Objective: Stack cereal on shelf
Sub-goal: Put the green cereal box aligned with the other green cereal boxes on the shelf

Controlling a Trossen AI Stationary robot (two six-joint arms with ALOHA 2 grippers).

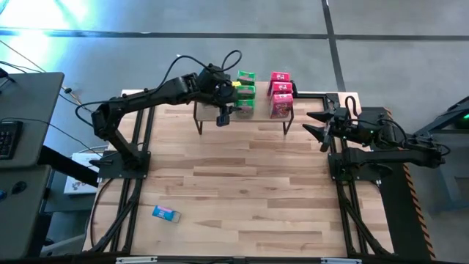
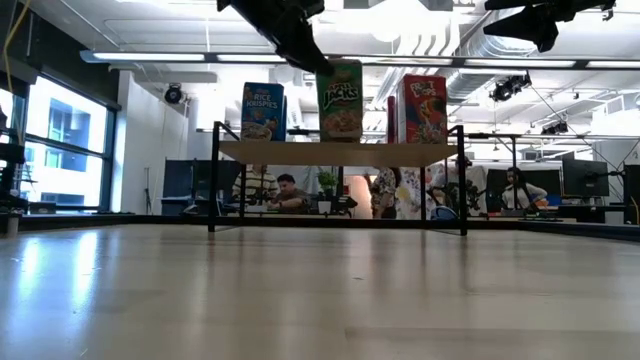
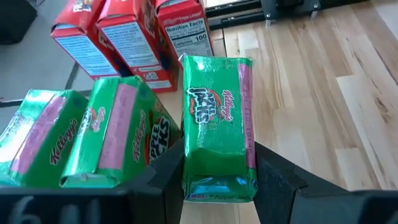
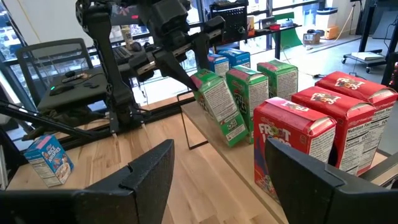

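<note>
The left gripper (image 3: 217, 180) is pinching a tilted green cardboard cereal box (image 3: 219, 127) at the low wooden-topped shelf (image 1: 256, 116), beside two green boxes; setting it upright and flush looks key; the right gripper (image 1: 319, 125) is waiting, spread.

Shelf (image 1: 253, 117) w/ cereal boxes (image 1: 281, 94)

A blue box (image 2: 262, 111) on the shelf (image 2: 335, 152) reads "Rice Krispies"; a green box (image 3: 217, 124) shows "Kellogg's Apple Jacks"; a red box (image 4: 290, 148) reads "Froot"; another red box (image 3: 182, 37) carries "Nutrition Facts" and "Calories 100".
</note>
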